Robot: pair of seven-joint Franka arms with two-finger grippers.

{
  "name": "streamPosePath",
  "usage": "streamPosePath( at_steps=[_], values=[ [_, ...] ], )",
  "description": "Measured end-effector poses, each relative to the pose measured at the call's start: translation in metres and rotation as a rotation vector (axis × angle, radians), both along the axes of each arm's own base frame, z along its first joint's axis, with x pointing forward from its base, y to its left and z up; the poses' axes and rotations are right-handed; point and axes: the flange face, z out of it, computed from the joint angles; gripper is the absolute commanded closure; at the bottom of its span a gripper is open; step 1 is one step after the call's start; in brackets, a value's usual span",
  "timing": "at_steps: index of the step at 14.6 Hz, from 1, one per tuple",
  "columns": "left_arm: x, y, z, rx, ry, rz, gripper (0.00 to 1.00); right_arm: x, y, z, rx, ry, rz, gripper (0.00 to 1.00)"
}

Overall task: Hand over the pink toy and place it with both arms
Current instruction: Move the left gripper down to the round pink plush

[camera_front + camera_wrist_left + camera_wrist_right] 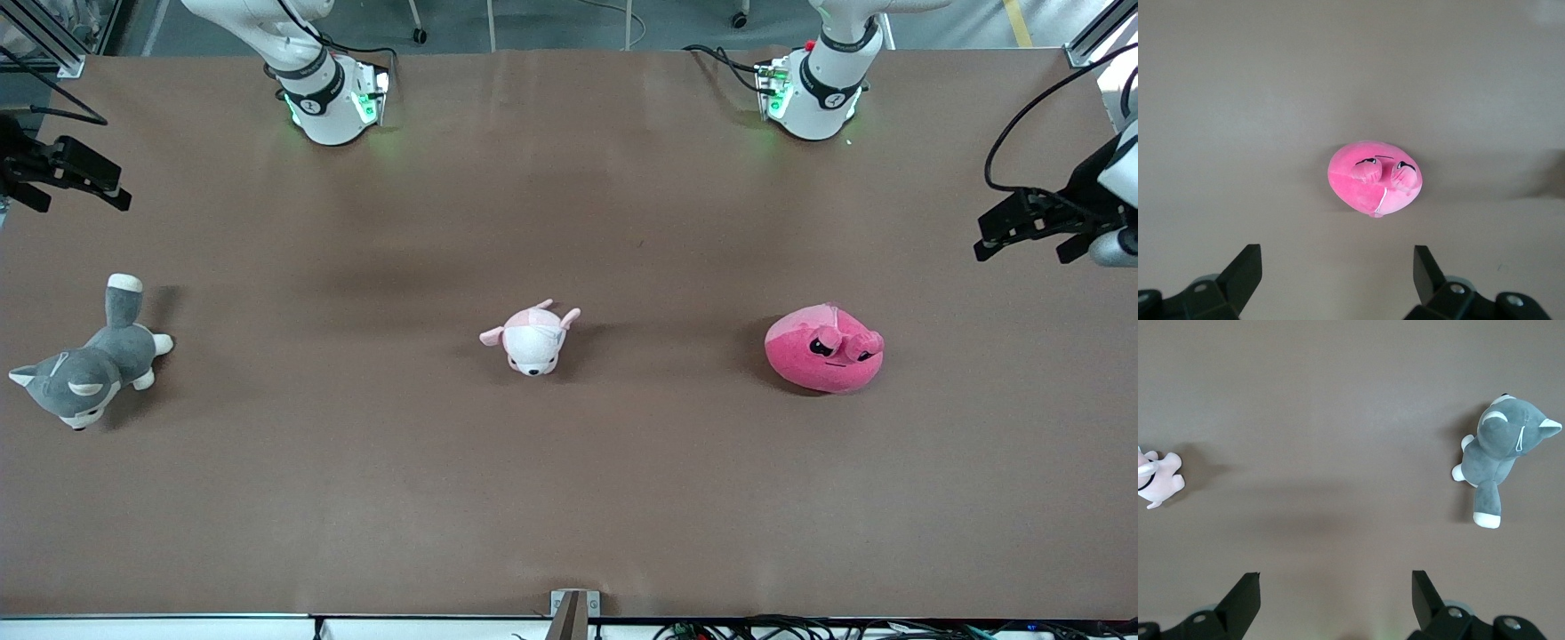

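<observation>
Pink toy (824, 348) sits on table (569, 498) | left gripper (1338, 277) wide open, up over it; right gripper (1336, 597) wide open, waits over table's edge

Pink toy (824, 348) toward left arm's end; puppy (532, 339) mid-table; husky (84, 369) toward right arm's end.

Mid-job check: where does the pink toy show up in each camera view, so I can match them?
Front view: the pink toy lies on the table, toward the left arm's end, beside the puppy plush.
Left wrist view: pink toy near the middle, ahead of the open left gripper.
Right wrist view: not in it.
Shared landmark: the puppy plush shows in the front and right wrist views.
</observation>
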Motion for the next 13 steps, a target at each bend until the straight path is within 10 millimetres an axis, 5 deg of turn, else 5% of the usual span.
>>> streamPosePath(
  at_steps=[5,13],
  values=[
    [0.018,-0.008,-0.039,0.001,0.067,-0.014,0.00,-0.001,0.000,0.001,0.000,0.005,0.000,0.00],
    [0.049,-0.014,-0.135,-0.004,0.226,-0.023,0.00,-0.002,-0.003,0.000,0.001,0.016,-0.006,0.00]
  ],
)
